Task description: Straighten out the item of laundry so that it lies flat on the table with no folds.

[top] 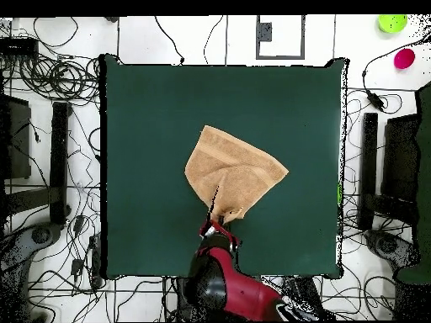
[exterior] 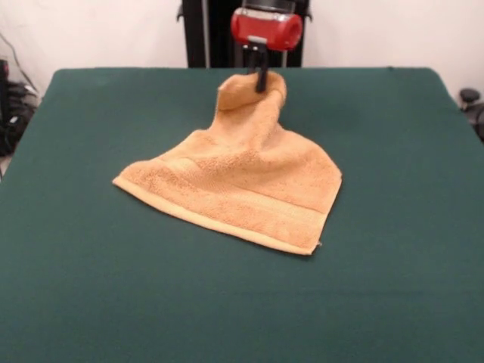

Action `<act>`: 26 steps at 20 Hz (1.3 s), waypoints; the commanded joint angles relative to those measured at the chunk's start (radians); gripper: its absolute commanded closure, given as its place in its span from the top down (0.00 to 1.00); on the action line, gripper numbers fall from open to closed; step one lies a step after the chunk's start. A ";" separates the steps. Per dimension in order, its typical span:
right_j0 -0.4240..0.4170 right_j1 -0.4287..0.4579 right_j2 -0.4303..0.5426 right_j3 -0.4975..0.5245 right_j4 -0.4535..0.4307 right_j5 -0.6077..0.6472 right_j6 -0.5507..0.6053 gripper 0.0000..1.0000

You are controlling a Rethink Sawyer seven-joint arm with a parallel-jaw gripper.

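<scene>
The towel (exterior: 242,178) sits near the middle of the green tabletop (exterior: 91,287), a bit toward the top of the front view. Most of it lies flat on the tabletop. Its front edge, with the woven band, runs at a slant toward the lower right. One end is lifted up into a narrow peak near the top middle of the frame.

The gripper (exterior: 261,82) hangs under the red arm (exterior: 266,29) and is pinched tight on that peak, so it is holding the towel's raised end up off the tabletop. In the overhead view the towel (top: 236,171) looks like a tilted shape that narrows to a point at the gripper (top: 215,220), just below the middle of the frame.

I think the job is at the pulling step: the end is caught, but the towel is not flat yet. The next move likely means pulling that end away from the flat part until the cloth is stretched, then lowering it and letting go.
</scene>
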 commanded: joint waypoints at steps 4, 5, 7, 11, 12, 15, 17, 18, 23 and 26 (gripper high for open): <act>-0.057 -0.008 -0.033 -0.021 -0.085 0.016 0.133 0.00; -0.055 -0.010 -0.043 -0.023 -0.088 0.017 0.126 0.00; -0.050 -0.018 -0.065 -0.031 -0.097 0.027 0.104 0.00; -0.026 -0.011 -0.110 -0.040 -0.098 0.002 0.101 0.00; -0.020 -0.009 -0.115 -0.037 -0.093 -0.001 0.108 0.00; -0.004 -0.002 -0.130 -0.029 -0.079 -0.021 0.131 0.00; 0.011 0.006 -0.135 -0.029 -0.060 -0.037 0.151 0.00; 0.017 0.009 -0.138 -0.030 -0.053 -0.047 0.161 0.00; 0.056 0.028 -0.167 -0.039 -0.023 -0.088 0.180 0.00; 0.054 0.038 -0.168 -0.045 -0.038 -0.097 0.190 0.00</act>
